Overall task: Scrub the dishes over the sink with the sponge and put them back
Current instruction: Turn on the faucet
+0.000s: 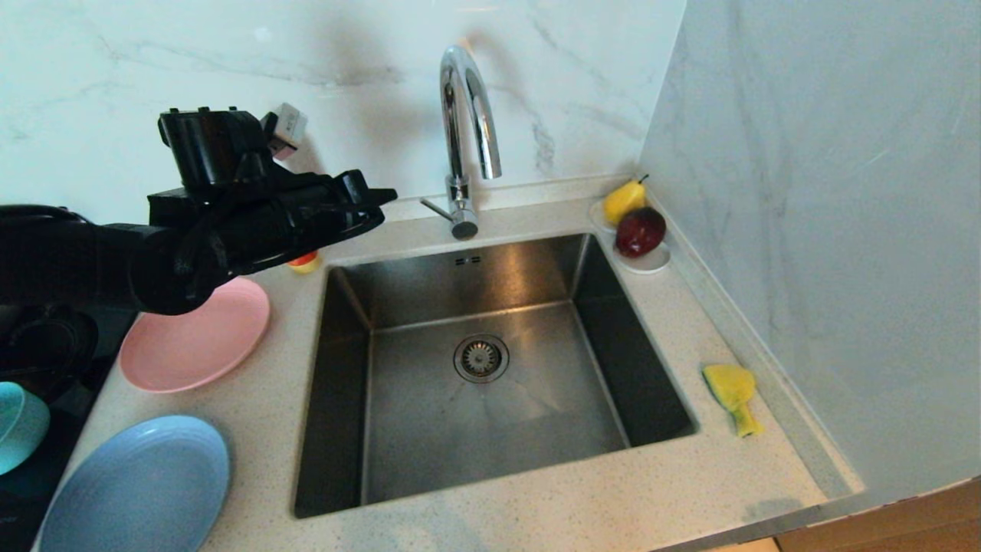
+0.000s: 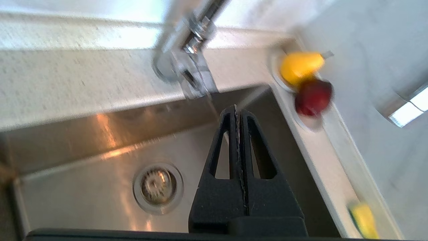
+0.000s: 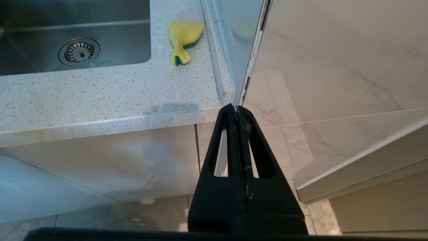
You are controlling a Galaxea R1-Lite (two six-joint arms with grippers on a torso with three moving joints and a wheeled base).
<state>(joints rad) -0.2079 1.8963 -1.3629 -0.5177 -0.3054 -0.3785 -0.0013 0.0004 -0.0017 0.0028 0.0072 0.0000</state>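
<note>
- The left gripper (image 1: 372, 205) is raised above the counter to the left of the sink (image 1: 345, 383), beyond the pink plate (image 1: 195, 341). Its fingers are pressed together and carry nothing.
- The right gripper (image 3: 237, 108) hangs low in front of the counter edge, outside the head view. Its fingers are also closed and empty.
- The sponge (image 1: 732, 395) lies on the counter at the right of the sink, touched by no gripper.
- The pink plate, the blue plate (image 1: 138, 487) and the teal bowl (image 1: 19, 425) rest at the left of the sink, the bowl partly cut by the picture edge.
- The basin is empty, with only the drain strainer (image 1: 480, 358) in it.
- My judgement: the task is at its very beginning. No dish is scrubbed yet; taking the sponge and a dish, scrubbing and returning all three are left.
</note>
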